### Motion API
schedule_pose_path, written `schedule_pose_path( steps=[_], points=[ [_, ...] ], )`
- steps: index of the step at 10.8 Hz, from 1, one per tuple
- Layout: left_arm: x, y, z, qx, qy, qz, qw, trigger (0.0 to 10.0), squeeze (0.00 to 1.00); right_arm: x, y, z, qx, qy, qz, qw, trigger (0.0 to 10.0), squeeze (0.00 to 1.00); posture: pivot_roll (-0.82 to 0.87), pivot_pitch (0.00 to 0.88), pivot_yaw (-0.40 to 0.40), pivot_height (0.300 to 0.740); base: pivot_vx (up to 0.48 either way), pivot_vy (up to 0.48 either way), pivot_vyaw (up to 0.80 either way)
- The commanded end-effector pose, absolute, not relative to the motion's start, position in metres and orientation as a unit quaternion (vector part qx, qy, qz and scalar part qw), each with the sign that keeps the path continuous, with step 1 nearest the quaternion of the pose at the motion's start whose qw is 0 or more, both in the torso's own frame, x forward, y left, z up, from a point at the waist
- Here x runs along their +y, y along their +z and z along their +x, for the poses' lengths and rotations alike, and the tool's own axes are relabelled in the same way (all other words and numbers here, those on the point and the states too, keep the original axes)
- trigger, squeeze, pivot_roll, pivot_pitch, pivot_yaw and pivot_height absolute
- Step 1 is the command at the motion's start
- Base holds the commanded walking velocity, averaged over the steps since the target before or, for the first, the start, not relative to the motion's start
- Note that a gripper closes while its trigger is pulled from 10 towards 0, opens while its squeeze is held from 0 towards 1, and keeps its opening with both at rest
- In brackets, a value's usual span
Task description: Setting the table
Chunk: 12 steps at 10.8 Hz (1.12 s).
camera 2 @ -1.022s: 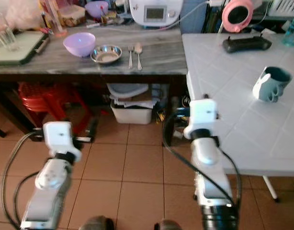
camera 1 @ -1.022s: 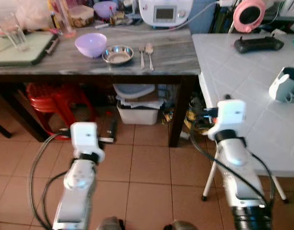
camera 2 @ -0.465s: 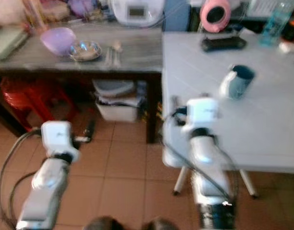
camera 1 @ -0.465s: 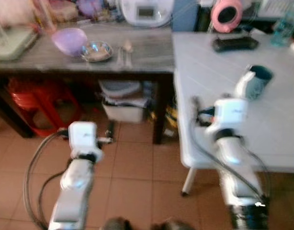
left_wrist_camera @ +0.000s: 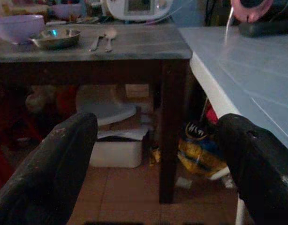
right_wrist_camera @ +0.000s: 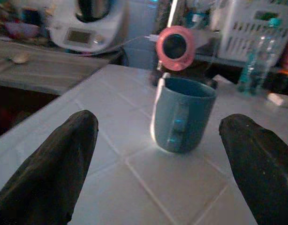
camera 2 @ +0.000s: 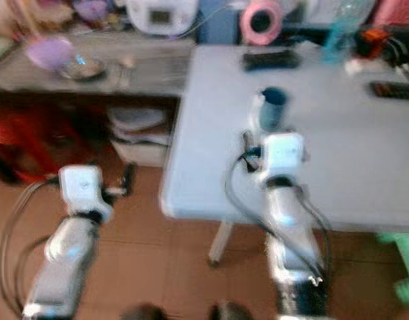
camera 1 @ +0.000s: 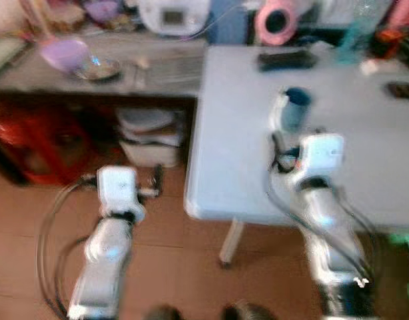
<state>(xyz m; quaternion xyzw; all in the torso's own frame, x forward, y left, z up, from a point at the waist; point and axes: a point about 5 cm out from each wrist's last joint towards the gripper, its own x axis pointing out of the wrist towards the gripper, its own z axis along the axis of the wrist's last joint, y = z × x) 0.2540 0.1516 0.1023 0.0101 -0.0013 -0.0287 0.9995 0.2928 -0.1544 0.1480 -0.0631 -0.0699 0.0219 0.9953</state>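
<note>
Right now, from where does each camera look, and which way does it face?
Head views: look down at white table, both silver arms.
Left wrist view: low, between open left pincer fingers, faces wooden table holding purple bowl.
Right wrist view: between open right pincer fingers, faces blue mug.
Shared: mug, white appliance.

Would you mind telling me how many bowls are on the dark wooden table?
3: a purple bowl, a steel bowl right beside it, next to the fork and spoon, and another purple bowl at the back. Clutter along the back may hide more.
</note>
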Motion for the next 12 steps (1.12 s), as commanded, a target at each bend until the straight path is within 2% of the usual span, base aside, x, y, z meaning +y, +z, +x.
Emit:
schedule_pose_path(
  steps=[1, 5, 12],
  points=[
    [0.151, 0.107, 0.255, -0.011, -0.035, 0.012, 0.999, 10.0, 0.00, -0.158, 0.153, 0.295, -0.078, 0.014, -0.066, 0.995, 10.0, 0.00, 0.00, 0.051, 0.059, 0.740, 0.277, -0.390, 0.00],
    [0.150, 0.106, 0.254, -0.007, -0.039, 0.011, 0.999, 10.0, 0.00, -0.157, 0.153, 0.296, -0.081, 0.014, -0.067, 0.994, 10.0, 0.00, 0.01, 0.055, 0.062, 0.740, 0.426, 0.000, 0.00],
    [0.154, 0.104, 0.253, -0.003, -0.013, 0.014, 1.000, 10.0, 0.00, -0.140, 0.146, 0.310, -0.053, 0.059, -0.064, 0.995, 10.0, 0.00, 0.02, 0.070, 0.055, 0.740, 0.000, 0.000, 0.00]
  ],
)
